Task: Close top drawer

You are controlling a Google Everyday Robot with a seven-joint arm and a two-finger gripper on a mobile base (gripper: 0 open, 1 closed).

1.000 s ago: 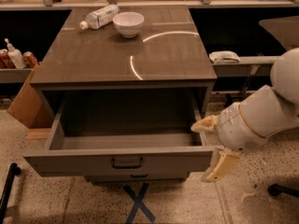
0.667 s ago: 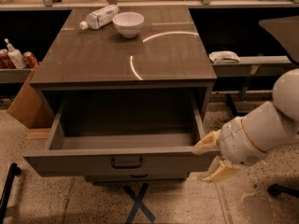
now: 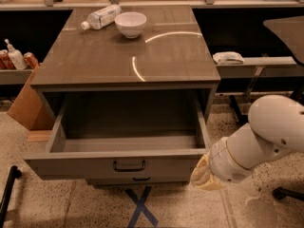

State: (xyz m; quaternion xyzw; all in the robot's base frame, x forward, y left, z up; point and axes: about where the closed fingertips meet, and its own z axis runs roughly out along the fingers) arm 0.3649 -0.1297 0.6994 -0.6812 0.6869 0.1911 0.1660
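- Top drawer [image 3: 85, 164] stands wide open below the tabletop [image 3: 109, 63].
- Pincer [image 3: 204, 175] sits by its front right corner; open or closed, can't tell.

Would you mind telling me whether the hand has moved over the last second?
Yes: the hand has dropped, from level with the right rim of the top drawer to beside its front panel's lower right corner.

The gripper [image 3: 205, 174], seen as a pale lump, overlaps the right front corner of the top drawer [image 3: 85, 166] and covers that corner. Its white arm [image 3: 270, 132] is cut off by the right edge. A lower drawer [image 3: 109, 180] shows only a sliver underneath. A blue tape cross [image 3: 140, 208] runs off the bottom edge.
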